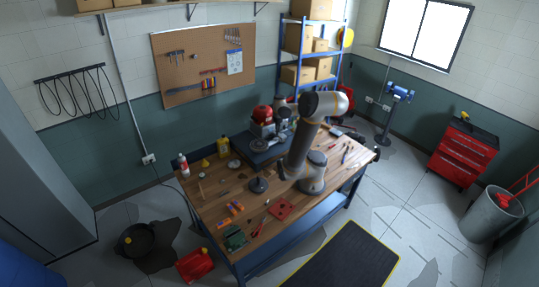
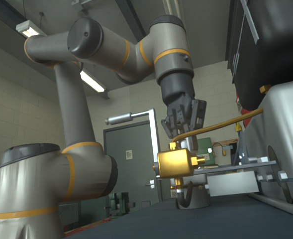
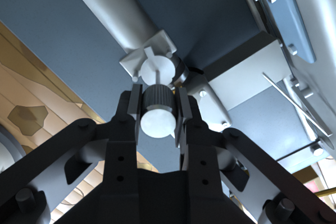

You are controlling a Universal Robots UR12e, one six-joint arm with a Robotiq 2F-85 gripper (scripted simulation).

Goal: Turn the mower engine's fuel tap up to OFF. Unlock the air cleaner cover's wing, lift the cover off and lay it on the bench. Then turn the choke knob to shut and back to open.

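The choke knob, a ribbed dark cylinder with a pale end face, stands between my fingers, and my gripper is closed on it from above, beside the mower engine on its dark mat. The brass fuel tap sits just below and in front of my gripper in the second side camera, with a yellow fuel hose arching over it. The air cleaner cover lies on the mat in front of the engine. The tap's lever is hidden.
A yellow bottle and a white bottle stand at the bench's back left. Small tools, a red plate and a green vise are scattered across the wooden bench. My arm's base stands right of the mat.
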